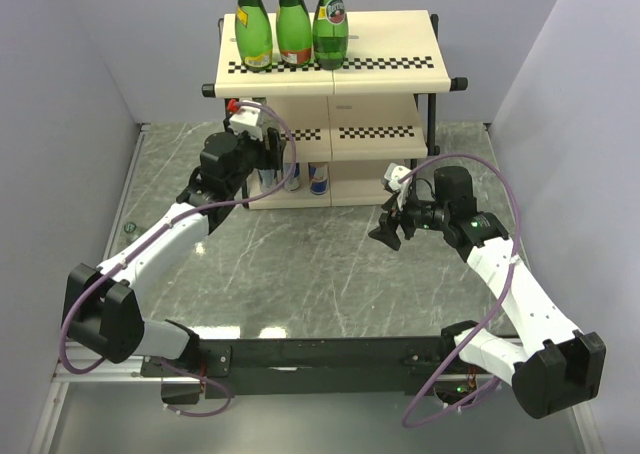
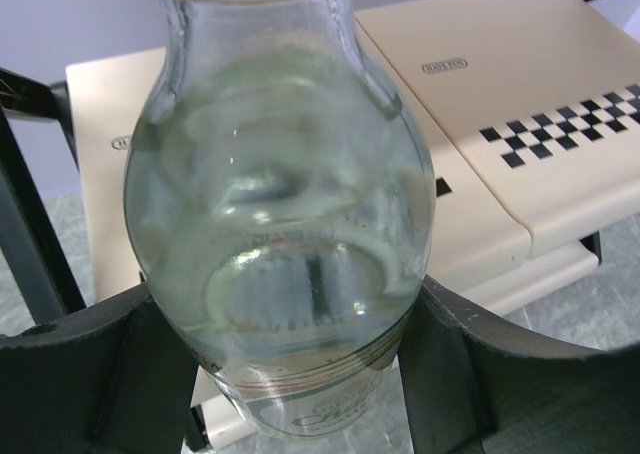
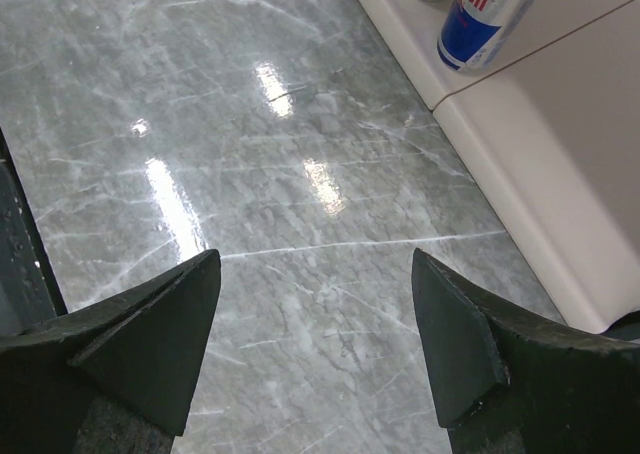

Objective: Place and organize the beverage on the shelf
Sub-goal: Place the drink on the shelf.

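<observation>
My left gripper (image 1: pixel 270 157) is shut on a clear glass bottle (image 2: pixel 280 174) with a pale label low on its body. It holds the bottle at the left front of the shelf (image 1: pixel 390 39), level with the lower tiers. In the top view my left wrist mostly hides the bottle. Cream boards with a checkered strip (image 2: pixel 520 84) show behind the bottle. My right gripper (image 1: pixel 388 232) is open and empty over the marble table, just in front of the shelf's right side. Its fingers (image 3: pixel 150 324) hang above bare marble.
Three green bottles (image 1: pixel 293 24) stand in a row on the left of the top tier. Two cans stand on the bottom tier, one a Red Bull can (image 3: pixel 480 19), and the board's edge (image 3: pixel 560 154) runs along the right. Grey walls close in on both sides of the table.
</observation>
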Motion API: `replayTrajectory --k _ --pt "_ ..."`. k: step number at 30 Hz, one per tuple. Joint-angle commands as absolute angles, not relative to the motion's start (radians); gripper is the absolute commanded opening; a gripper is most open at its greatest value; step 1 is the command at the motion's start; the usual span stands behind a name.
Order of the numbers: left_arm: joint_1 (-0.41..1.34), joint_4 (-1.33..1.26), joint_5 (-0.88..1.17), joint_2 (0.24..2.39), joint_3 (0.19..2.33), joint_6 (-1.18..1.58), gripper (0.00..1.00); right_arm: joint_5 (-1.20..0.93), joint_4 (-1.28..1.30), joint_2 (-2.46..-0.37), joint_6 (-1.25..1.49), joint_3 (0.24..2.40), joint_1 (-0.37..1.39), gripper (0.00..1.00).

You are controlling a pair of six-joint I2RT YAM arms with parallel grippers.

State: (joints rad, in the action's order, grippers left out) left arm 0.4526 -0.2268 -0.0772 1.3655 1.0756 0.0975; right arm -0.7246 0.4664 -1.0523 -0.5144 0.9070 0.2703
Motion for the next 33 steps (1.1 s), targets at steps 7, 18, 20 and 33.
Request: replayTrajectory --k 7,18,20,33 --pt "0.445 -0.472 -0.095 1.342 1.12 0.052 0.0 -0.739 0.466 -1.058 -0.523 0.923 0.261 0.83" --pt "0.426 -0.511 -0.089 1.388 1.134 0.051 0.0 -0.741 0.468 -1.06 -0.525 0.923 0.261 0.83" --pt "0.423 -0.518 -0.086 1.397 1.135 0.052 0.0 -0.741 0.469 -1.06 -0.528 0.925 0.261 0.83" --pt "0.41 -0.563 -0.09 1.448 1.164 0.052 0.0 -0.741 0.472 -1.068 -0.531 0.925 0.259 0.83"
